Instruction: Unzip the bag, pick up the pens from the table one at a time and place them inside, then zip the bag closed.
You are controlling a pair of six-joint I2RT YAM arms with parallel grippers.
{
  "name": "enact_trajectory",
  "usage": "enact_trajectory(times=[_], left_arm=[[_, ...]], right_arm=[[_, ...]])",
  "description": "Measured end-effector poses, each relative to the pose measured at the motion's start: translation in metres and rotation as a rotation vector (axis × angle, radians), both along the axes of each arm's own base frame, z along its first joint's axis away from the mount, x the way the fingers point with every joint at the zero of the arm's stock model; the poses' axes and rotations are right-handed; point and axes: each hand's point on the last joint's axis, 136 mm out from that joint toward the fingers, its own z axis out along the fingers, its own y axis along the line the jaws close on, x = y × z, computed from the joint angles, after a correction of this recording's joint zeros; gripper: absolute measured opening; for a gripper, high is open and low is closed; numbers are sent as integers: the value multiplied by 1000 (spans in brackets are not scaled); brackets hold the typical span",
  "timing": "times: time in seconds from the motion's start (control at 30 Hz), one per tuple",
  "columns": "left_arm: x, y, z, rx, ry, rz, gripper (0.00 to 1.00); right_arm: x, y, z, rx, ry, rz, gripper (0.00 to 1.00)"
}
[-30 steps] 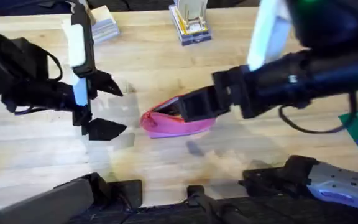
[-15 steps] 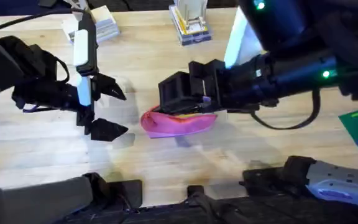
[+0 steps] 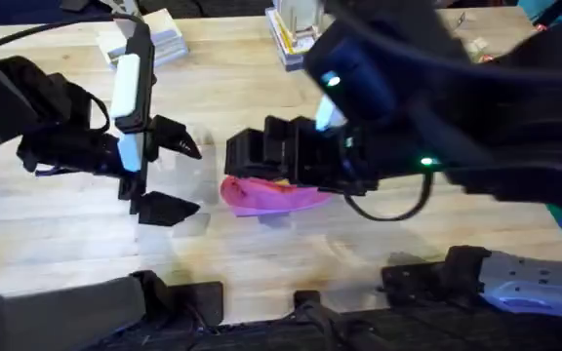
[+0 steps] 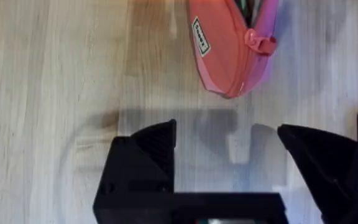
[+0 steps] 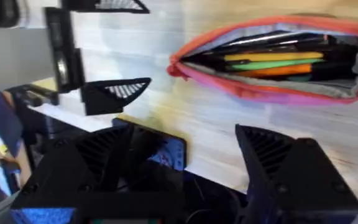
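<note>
A pink bag (image 3: 271,195) is standing upright on a light wooden surface (image 3: 232,88), near the middle. Its zipper is standing open along the top edge. In the right wrist view the bag (image 5: 272,62) is gaping wide, and several pens (image 5: 272,59) are lying lengthwise inside it: yellow, green, orange and dark ones.

The right pincer (image 3: 257,156) is hovering just over the bag, reaching in from the right. Its black fingers (image 5: 291,168) are spread apart and gripping nothing, with the open bag standing beyond them.

The left pincer (image 3: 169,175) is sitting to the left of the bag, apart from it. Its two black fingers (image 4: 145,155) are also spread wide and holding nothing. In the left wrist view the closed end of the bag (image 4: 232,43) is lying a little beyond the fingertips, with a small white label on its side and the zipper pull hanging near its tip.

A few stacked boxes (image 3: 296,34) are sitting at the far edge of the surface.
</note>
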Motion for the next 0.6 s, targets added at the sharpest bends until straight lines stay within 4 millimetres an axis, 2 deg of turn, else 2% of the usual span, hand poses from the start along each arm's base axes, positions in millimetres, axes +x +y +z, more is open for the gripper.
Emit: enact_trajectory(times=[0.17, 0.43, 0.6], left_arm=[[1, 0, 0, -1, -16, -14, 994], [1, 0, 0, -3, -23, -18, 994], [5, 1, -1, 4, -44, -18, 994]], right_arm=[[0, 14, -15, -25, 5, 36, 998], [-11, 42, -37, -53, 17, 113, 997], [-7, 55, -48, -55, 18, 121, 996]])
